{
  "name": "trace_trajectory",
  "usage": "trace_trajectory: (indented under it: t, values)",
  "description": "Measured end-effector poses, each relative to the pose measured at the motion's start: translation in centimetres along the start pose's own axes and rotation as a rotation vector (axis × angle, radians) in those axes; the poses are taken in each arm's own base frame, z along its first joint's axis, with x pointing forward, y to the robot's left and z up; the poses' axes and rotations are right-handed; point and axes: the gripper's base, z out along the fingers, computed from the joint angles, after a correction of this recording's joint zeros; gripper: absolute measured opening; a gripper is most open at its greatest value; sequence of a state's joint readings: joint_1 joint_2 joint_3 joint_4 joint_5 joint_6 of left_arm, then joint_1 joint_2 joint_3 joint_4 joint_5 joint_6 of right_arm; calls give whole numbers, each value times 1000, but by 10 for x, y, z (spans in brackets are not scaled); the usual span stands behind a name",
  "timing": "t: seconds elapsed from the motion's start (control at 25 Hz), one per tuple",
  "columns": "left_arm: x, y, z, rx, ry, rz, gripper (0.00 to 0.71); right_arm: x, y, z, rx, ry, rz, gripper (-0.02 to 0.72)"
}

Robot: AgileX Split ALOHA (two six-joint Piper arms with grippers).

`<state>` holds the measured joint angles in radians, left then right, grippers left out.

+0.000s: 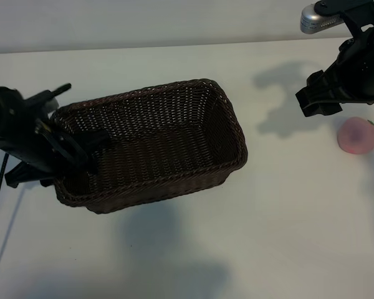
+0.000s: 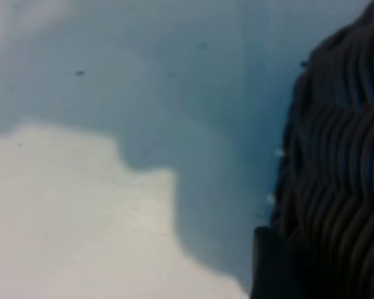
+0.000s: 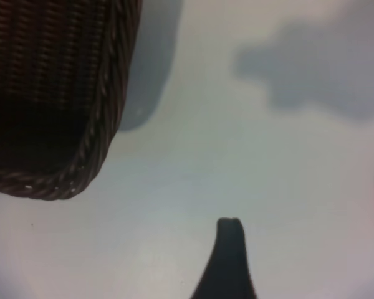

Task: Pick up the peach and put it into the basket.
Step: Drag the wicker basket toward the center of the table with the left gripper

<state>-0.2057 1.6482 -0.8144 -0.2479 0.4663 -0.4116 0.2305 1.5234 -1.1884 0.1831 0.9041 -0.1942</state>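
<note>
Nothing of the task done yet, judging by the layout: peach [image 1: 357, 135] lying on the bare worktop [image 1: 287, 237] at the right edge of the exterior frame, pale pink with a speck of green at its upper right, well apart from the basket [image 1: 151, 144], which sits left of centre and holds no fruit. Right gripper [image 1: 319, 99] hanging just to the upper left of the peach, near it but apparently not touching, fingers spread wide with nothing between them; in the right wrist view only one dark fingertip [image 3: 229, 249] showing at the lower middle, the basket's corner at the upper left, and a sliver of something pinkish at the far right edge, probably the peach but too little to say. Left gripper [image 1: 65, 149] at the basket's left end, fingers part-open and seemingly astride or against the wicker wall, though clamped or merely resting cannot be told; left wrist view filled at the right by close-up weave. Still to come, by estimate: settling over the peach, closing, lifting, carrying leftward, releasing inside the basket. Worktop plain white, matte, crossed by soft grey shadows of both arms; pale wall along the top of the frame, nothing else in sight.
</note>
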Motion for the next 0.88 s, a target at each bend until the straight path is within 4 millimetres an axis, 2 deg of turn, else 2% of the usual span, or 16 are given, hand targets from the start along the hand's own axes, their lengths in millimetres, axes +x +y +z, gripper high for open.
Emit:
trace_trajectory:
  t: [0.4,0.68,0.88]
  values:
    - [-4,2,-43,146,-97,43,421,0,0,0,0,-1,0,596]
    - [-4,-1,-48,183,-122,24,421,0,0,0,0,-1,0,596]
    - [-12,-7,-52,214,-164,16,421,0,0,0,0,-1,0,596]
